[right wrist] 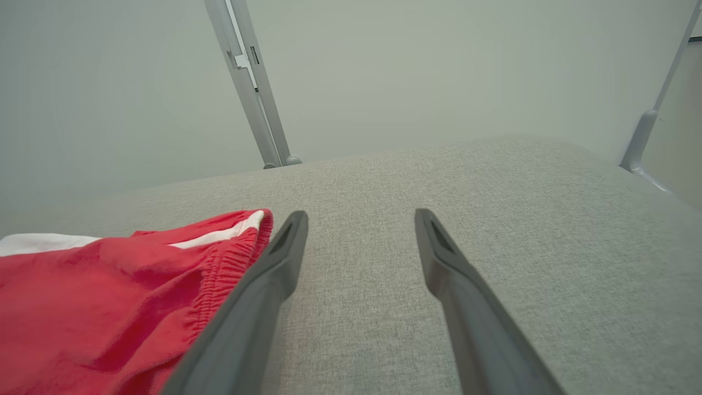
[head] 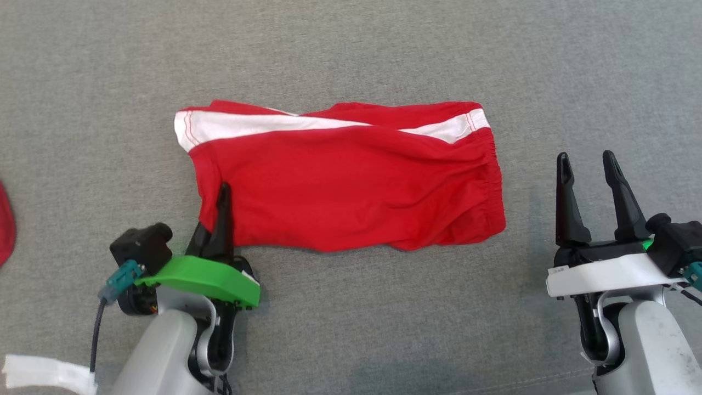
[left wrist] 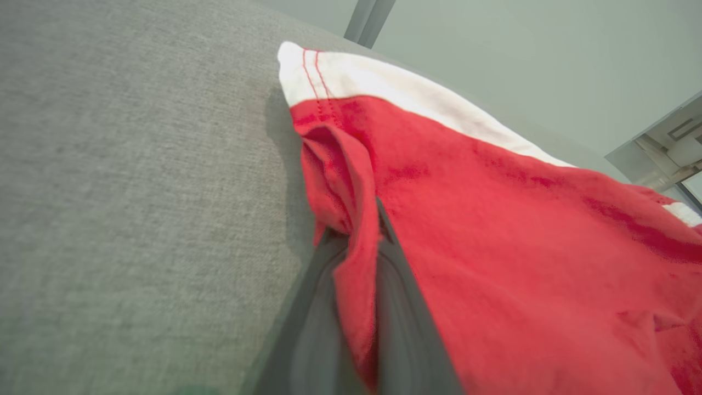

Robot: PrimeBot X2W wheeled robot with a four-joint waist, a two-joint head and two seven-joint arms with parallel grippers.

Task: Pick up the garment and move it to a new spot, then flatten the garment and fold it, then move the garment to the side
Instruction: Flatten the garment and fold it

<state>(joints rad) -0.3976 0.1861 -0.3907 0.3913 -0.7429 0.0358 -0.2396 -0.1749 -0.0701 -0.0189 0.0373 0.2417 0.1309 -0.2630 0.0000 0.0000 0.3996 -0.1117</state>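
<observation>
Grey cloth covers the table [head: 351, 49]; red shorts [head: 351, 181] lie flat mid-table; left pincer [head: 223, 195] pinches their near-left corner; right pincer [head: 587, 160] gapes, empty, near the waistband [head: 493, 164]; light, limp fabric, likely to sag; corners and waistband should hold best.

Head view: from above, steeply down on the grey woven fabric surface [head: 351, 49], whole red cloth shorts with white side stripe [head: 351, 181] in frame. Left wrist view: low, very close at the shorts' leg end. Right wrist view: low, along the surface toward a pale wall [right wrist: 439, 71], sharing the shorts' waistband end with the head view
</observation>
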